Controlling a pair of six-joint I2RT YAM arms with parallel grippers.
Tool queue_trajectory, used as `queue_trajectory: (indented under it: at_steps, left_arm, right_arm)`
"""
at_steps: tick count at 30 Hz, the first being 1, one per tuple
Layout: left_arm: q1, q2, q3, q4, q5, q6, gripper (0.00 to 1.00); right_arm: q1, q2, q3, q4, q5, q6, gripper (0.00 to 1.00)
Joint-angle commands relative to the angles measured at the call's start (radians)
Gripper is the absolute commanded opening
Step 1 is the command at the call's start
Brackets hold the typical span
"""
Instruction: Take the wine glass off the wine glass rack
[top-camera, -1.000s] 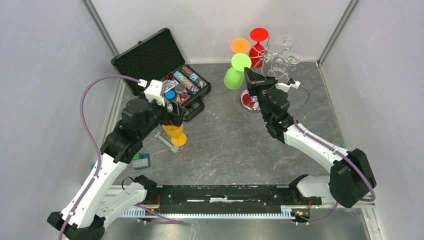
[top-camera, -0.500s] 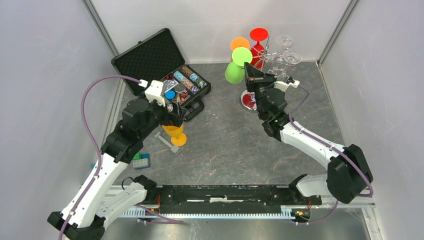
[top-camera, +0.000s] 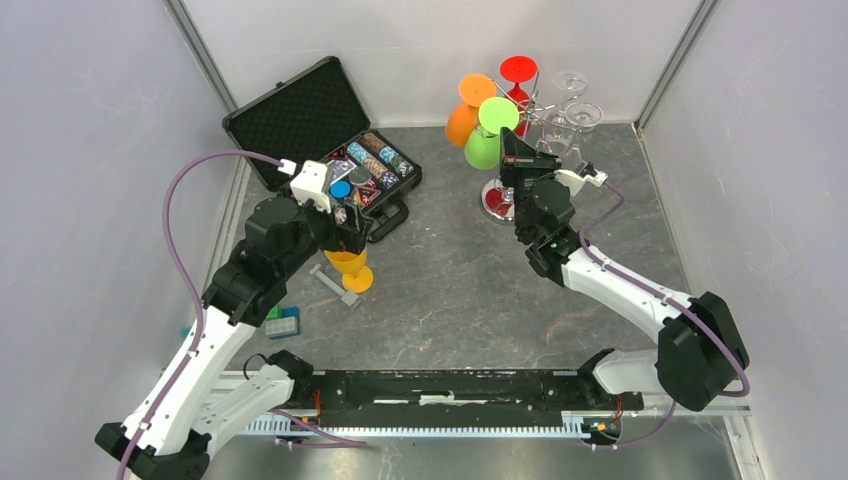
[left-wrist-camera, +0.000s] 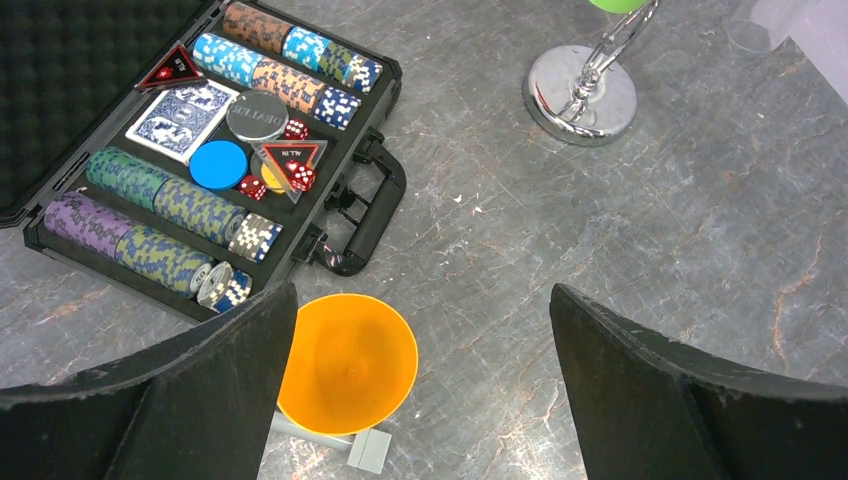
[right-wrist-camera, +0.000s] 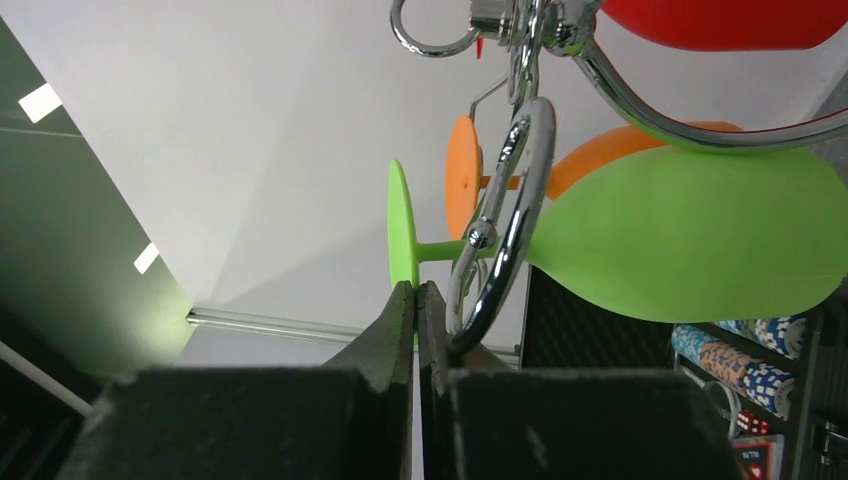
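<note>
**Right side.** The green wine glass (right-wrist-camera: 690, 235) hangs foot uppermost on the wine glass rack (right-wrist-camera: 520, 180), at the back of the tabletop (top-camera: 450, 290), just right of centre. Its stem is threaded through one curled chrome arm. The right fingers (right-wrist-camera: 385, 345) are pressed together on the lower edge of its round foot.

**Obstructions.** Three sets of glasses crowd the same rack:
- an orange glass (top-camera: 460, 125) just beside the green one
- a red glass (top-camera: 517, 72) behind
- two clear glasses (top-camera: 577, 100) on the opposite side

The rack's shiny base (left-wrist-camera: 580, 95) stands beneath.

**Left side.** The left fingers (left-wrist-camera: 215, 390) are spread wide and grip nothing. They hover over an upright orange goblet (left-wrist-camera: 345, 360) on the tabletop. An open poker chip case (left-wrist-camera: 200, 170) lies just beyond it.
</note>
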Motion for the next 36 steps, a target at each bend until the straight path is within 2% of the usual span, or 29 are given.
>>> queue_trajectory:
  at_steps: [1,7,13,22,26,32,36]
  left_arm:
    - [0.005,0.003,0.000,0.050,0.007,0.034,1.00]
    - [0.005,0.008,0.000,0.051,0.012,0.029,1.00]
    - [0.005,0.009,0.000,0.052,0.017,0.025,1.00]
    - [0.005,0.009,0.005,0.053,0.024,0.015,1.00]
    - [0.004,0.014,0.012,0.054,0.036,-0.003,1.00]
    - [0.005,0.032,0.034,0.060,0.115,-0.094,1.00]
    - [0.005,0.047,0.014,0.137,0.222,-0.282,1.00]
  right_arm:
    - [0.013,-0.061,-0.001,-0.063,0.088,-0.012,0.00]
    - [0.031,-0.093,-0.012,-0.076,0.122,-0.039,0.00]
    - [0.041,-0.136,-0.006,-0.187,0.125,-0.016,0.00]
    - [0.042,-0.181,0.005,-0.328,0.001,0.020,0.00]
    - [0.043,-0.236,-0.036,-0.330,-0.057,0.021,0.00]
    - [0.049,-0.347,-0.109,-0.325,-0.178,0.026,0.00]
    - [0.058,-0.425,-0.181,-0.297,-0.267,0.064,0.00]
